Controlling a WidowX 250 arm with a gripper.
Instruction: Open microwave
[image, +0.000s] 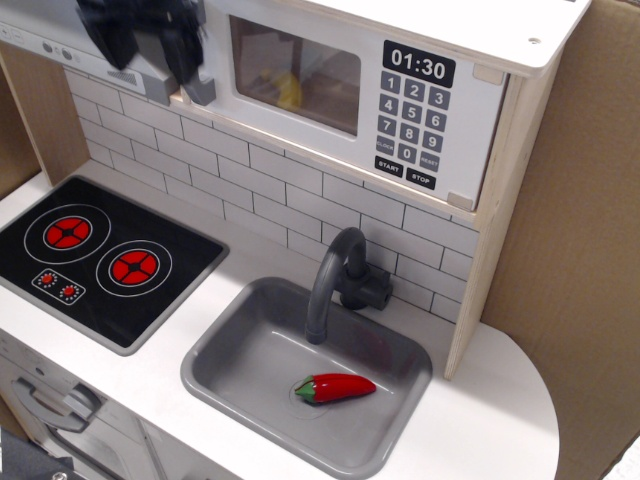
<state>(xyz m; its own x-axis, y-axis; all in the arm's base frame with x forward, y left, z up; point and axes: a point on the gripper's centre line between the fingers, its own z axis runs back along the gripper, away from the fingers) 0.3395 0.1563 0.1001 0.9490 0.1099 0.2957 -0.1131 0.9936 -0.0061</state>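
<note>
The microwave (400, 110) sits at the top of the toy kitchen, its white door shut, with a clear window (295, 75), a black display (418, 65) reading 01:30 and dark keypad buttons (410, 125). Only the lower end of its grey vertical handle (200, 92) shows at the door's left edge. My black gripper (148, 50) is at the top left, blurred, with its fingers spread open. Its right finger (185, 55) overlaps the handle. I cannot tell whether it touches the handle.
A black stove top (90, 255) with red burners lies at the left. A grey sink (230, 350) with a faucet (335, 280) holds a red chili pepper (335, 388). The grey range hood (40, 40) is behind the gripper. A cardboard wall (585, 250) stands at the right.
</note>
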